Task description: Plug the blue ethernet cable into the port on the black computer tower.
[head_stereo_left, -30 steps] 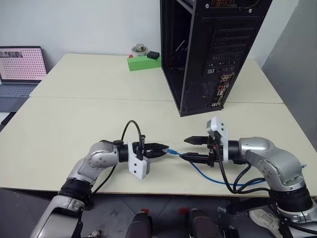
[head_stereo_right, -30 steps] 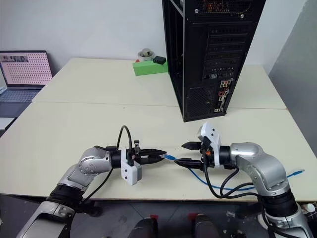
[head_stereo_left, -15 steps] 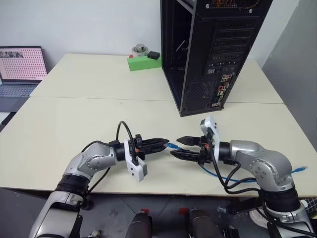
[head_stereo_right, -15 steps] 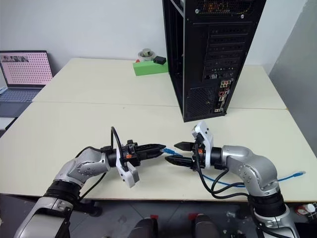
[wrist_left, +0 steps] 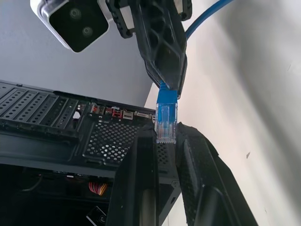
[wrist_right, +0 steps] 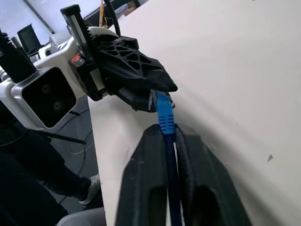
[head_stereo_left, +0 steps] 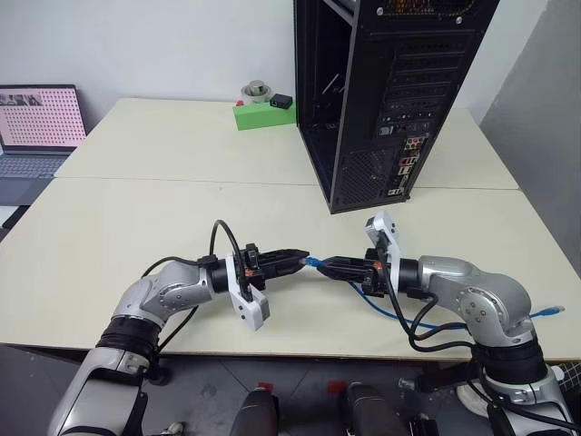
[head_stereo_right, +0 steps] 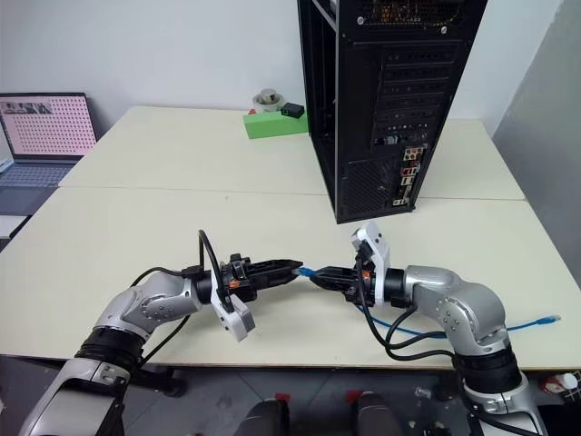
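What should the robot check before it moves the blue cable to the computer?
1. Left gripper shut on the plug: ok, the plug sits pinched between its fingers.
2. Right gripper shut on the cable just behind the plug: ok.
3. Both grippers on the cable at once: not ok for moving off; one probably has to let go first.
4. Plug turned the right way for the port: cannot tell.
5. Way to the tower across the table: ok, nothing lies between.
6. Slack in the cable: ok, it trails loose behind the right arm, with the far plug lying free.
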Controlling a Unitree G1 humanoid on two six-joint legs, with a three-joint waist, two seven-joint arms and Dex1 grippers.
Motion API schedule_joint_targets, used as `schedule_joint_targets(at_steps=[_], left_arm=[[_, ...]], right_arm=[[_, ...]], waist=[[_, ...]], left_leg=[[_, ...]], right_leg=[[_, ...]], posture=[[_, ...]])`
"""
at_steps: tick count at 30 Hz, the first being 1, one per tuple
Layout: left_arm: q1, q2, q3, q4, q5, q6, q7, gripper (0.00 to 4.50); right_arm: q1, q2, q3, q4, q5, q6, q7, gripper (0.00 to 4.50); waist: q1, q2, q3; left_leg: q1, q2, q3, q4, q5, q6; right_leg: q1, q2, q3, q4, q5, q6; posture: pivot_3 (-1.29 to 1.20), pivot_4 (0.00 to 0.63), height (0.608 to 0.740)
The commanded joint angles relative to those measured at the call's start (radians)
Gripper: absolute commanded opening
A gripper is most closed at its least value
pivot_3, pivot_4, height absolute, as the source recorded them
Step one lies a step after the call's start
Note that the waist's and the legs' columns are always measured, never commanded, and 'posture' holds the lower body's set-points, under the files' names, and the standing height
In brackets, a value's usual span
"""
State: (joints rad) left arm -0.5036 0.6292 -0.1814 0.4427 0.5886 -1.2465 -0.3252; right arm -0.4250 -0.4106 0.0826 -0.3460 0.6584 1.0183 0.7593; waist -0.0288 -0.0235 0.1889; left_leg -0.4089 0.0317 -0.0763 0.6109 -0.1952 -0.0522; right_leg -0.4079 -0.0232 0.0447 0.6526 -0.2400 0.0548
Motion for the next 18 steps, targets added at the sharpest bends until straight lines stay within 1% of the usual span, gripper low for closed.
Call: schedule_joint_targets(at_steps=[1, 5, 9, 11, 13, 14, 16, 18], left_arm=[[0.001, 0.009, -0.016, -0.039, -0.003, -0.002, 0.023, 0.26], [0.006, 0.009, -0.021, -0.046, 0.000, 0.001, 0.037, 0.26], [0.008, 0.018, -0.045, -0.028, -0.019, 0.027, 0.014, 0.26], [0.009, 0.023, -0.059, -0.015, -0.038, 0.032, 0.006, 0.96], [0.010, 0.031, -0.082, -0.011, -0.078, 0.034, -0.014, 1.22], [0.010, 0.034, -0.088, -0.013, -0.091, 0.036, -0.018, 1.48], [0.009, 0.037, -0.092, -0.018, -0.106, 0.043, -0.021, 1.86], [0.006, 0.042, -0.106, -0.009, -0.134, 0.059, -0.040, 2.36]], right_arm=[[-0.032, 0.007, -0.011, -0.011, 0.036, 0.003, -0.002, 0.00], [-0.039, 0.006, -0.012, -0.003, 0.040, 0.011, -0.001, 0.00], [-0.043, 0.001, -0.009, 0.000, 0.044, 0.020, 0.002, 0.00], [-0.047, -0.005, -0.009, 0.002, 0.046, 0.025, 0.005, 0.00], [-0.047, -0.011, -0.010, 0.002, 0.047, 0.027, 0.009, 0.00], [-0.047, -0.013, -0.010, 0.001, 0.048, 0.028, 0.010, 0.00], [-0.047, -0.019, -0.011, 0.001, 0.052, 0.030, 0.011, 0.00], [-0.045, -0.032, -0.014, -0.003, 0.054, 0.030, 0.015, 0.00]], waist=[[0.000, 0.000, 0.000], [0.000, 0.000, 0.000], [0.000, 0.000, 0.000], [0.000, 0.000, 0.000], [0.000, 0.000, 0.000], [0.000, 0.000, 0.000], [0.000, 0.000, 0.000], [0.000, 0.000, 0.000]], left_leg=[[0.000, 0.000, 0.000, 0.000, 0.000, 0.000], [0.000, 0.000, 0.000, 0.000, 0.000, 0.000], [0.000, 0.000, 0.000, 0.000, 0.000, 0.000], [0.000, 0.000, 0.000, 0.000, 0.000, 0.000], [0.000, 0.000, 0.000, 0.000, 0.000, 0.000], [0.000, 0.000, 0.000, 0.000, 0.000, 0.000], [0.000, 0.000, 0.000, 0.000, 0.000, 0.000], [0.000, 0.000, 0.000, 0.000, 0.000, 0.000]], right_leg=[[0.000, 0.000, 0.000, 0.000, 0.000, 0.000], [0.000, 0.000, 0.000, 0.000, 0.000, 0.000], [0.000, 0.000, 0.000, 0.000, 0.000, 0.000], [0.000, 0.000, 0.000, 0.000, 0.000, 0.000], [0.000, 0.000, 0.000, 0.000, 0.000, 0.000], [0.000, 0.000, 0.000, 0.001, 0.000, 0.000], [0.000, 0.000, 0.000, 0.001, 0.000, 0.000], [0.000, 0.000, 0.000, 0.001, 0.000, 0.000]], posture=[[0.00, 0.150, 0.740], [0.00, 0.150, 0.740], [0.00, 0.150, 0.740], [0.00, 0.150, 0.740], [0.00, 0.150, 0.740], [0.00, 0.150, 0.740], [0.00, 0.150, 0.740], [0.00, 0.150, 0.740]])
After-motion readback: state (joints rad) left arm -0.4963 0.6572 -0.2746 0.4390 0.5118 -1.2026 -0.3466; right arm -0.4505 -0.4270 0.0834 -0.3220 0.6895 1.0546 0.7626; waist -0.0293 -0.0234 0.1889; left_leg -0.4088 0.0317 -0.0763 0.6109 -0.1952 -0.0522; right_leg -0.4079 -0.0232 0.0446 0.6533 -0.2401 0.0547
